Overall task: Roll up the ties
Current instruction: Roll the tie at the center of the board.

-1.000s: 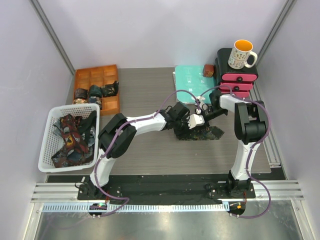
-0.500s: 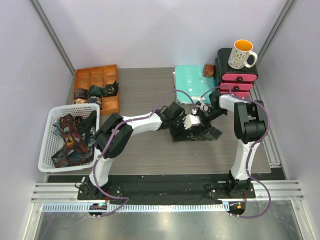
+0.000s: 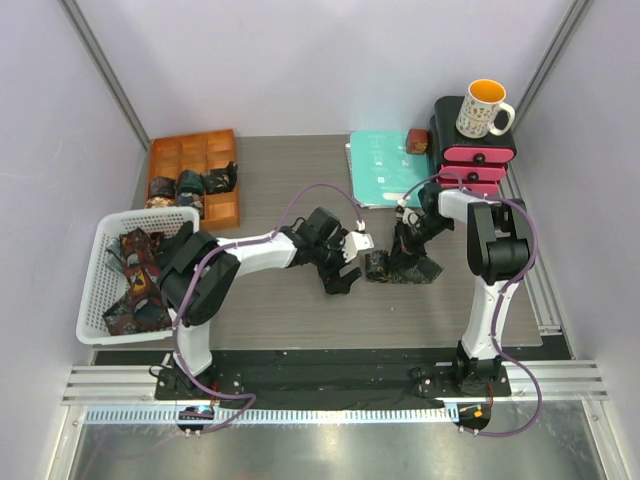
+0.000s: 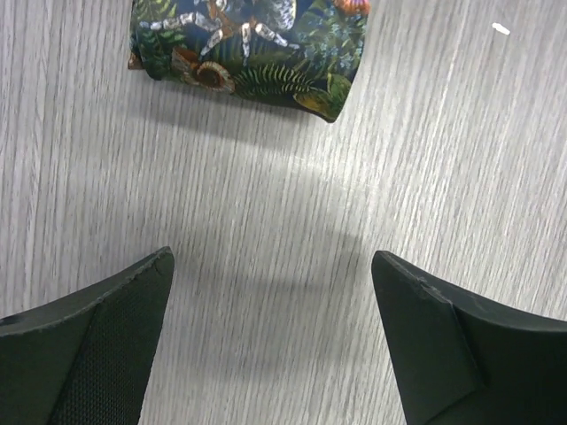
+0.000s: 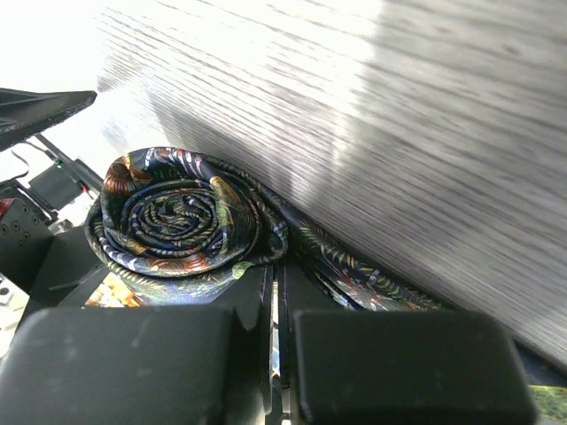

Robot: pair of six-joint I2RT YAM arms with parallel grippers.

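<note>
The left pincer (image 4: 270, 266) hangs released, jaws wide and empty, over the desk (image 4: 461, 133), just short of the coiled tie (image 4: 248, 49) at mid-desk. The right pincer (image 5: 275, 305) is clenched against the coil. Wind the loose tail snugly, edges aligned.

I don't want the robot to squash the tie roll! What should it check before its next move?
1. The left gripper is open and empty: ok.
2. The left gripper is clear of the dark leafy-print fabric necktie, with bare grey wood-grain table between them: ok.
3. The right gripper is shut, pinching the necktie beside its roll: ok.
4. The roll is neatly coiled in the right wrist view: ok.
5. The whole necktie is rolled: not ok, a flat tail lies unrolled.
6. There is a free compartment in the orange divided tray: ok, the back row looks empty.
</note>
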